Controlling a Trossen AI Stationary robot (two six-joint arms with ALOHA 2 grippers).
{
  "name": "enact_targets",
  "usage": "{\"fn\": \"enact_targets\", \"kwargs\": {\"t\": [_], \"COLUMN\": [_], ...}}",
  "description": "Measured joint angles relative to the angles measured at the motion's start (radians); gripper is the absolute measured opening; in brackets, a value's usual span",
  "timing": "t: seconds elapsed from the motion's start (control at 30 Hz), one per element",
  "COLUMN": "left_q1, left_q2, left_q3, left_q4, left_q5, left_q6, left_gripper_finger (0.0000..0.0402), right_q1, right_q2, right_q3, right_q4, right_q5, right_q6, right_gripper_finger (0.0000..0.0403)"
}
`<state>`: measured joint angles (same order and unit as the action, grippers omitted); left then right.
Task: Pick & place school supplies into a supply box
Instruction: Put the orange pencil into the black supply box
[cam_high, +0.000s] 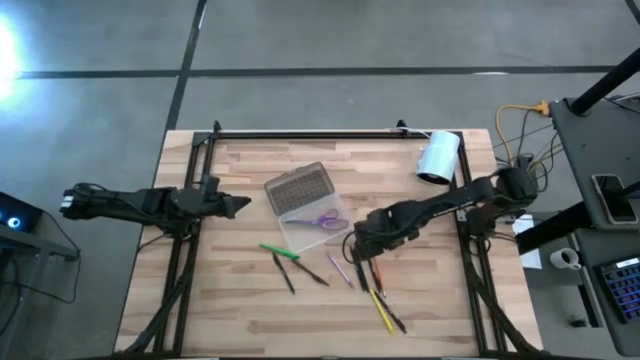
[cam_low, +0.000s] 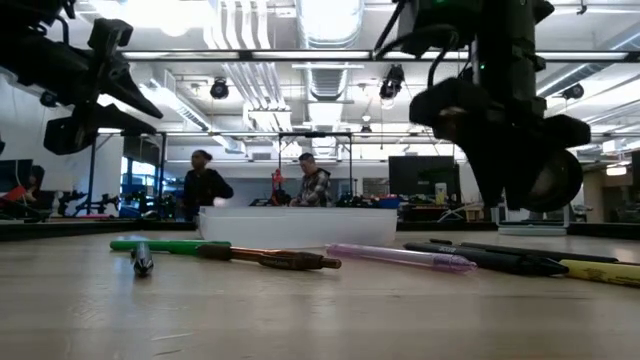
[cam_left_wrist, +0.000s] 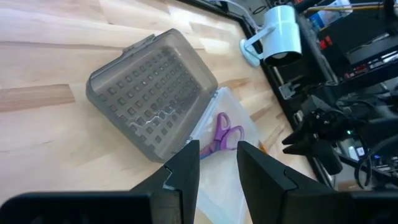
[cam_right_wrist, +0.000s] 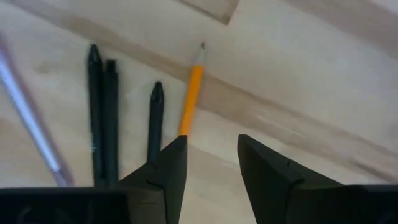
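The right gripper hangs low over the pens just beside the open box, its fingers spread with nothing between them, an orange pencil and three dark pens lying ahead of them. The scissors already sit in the box's clear half; a green pen, a purple pen and a yellow one lie on the table on the side of the box away from the white lamp. The left gripper waits raised off the box's grey half, fingers parted and empty. The next grasp likely wants the fingers straddling one pencil across its shaft, clear of its neighbours, then closing before lifting toward the box.
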<state>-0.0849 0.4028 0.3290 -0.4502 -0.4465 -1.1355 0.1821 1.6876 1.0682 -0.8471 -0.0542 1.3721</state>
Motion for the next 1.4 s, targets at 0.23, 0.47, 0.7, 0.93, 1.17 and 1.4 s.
{"fn": "enact_targets", "kwargs": {"t": [0.23, 0.47, 0.7, 0.93, 1.17, 1.4], "left_q1": [0.0, 0.0, 0.0, 0.0, 0.0, 0.0], "left_q2": [0.009, 0.009, 0.009, 0.009, 0.009, 0.009], "left_q3": [0.0, 0.0, 0.0, 0.0, 0.0, 0.0], "left_q4": [0.001, 0.002, 0.001, 0.0, -0.003, -0.003], "left_q5": [0.0, 0.001, 0.003, 0.003, 0.003, 0.003], "left_q6": [0.0, 0.0, 0.0, 0.0, 0.0, 0.0], "left_gripper_finger": [0.0092, 0.0092, 0.0092, 0.0092, 0.0092, 0.0092], "right_q1": [0.033, 0.039, 0.049, 0.077, 0.089, 0.082], "right_q2": [0.131, 0.203, 0.211, 0.205, 0.205, 0.175], "right_q3": [0.087, 0.12, 0.125, 0.071, 0.039, 0.081], "right_q4": [-0.064, -0.052, -0.045, 0.002, 0.025, 0.007], "right_q5": [0.013, -0.001, 0.007, 0.009, 0.058, 0.153], "right_q6": [0.009, -0.003, 0.016, 0.078, 0.056, -0.061], "right_gripper_finger": [0.0144, 0.0128, 0.0111, 0.0088, 0.0044, 0.0012]}}
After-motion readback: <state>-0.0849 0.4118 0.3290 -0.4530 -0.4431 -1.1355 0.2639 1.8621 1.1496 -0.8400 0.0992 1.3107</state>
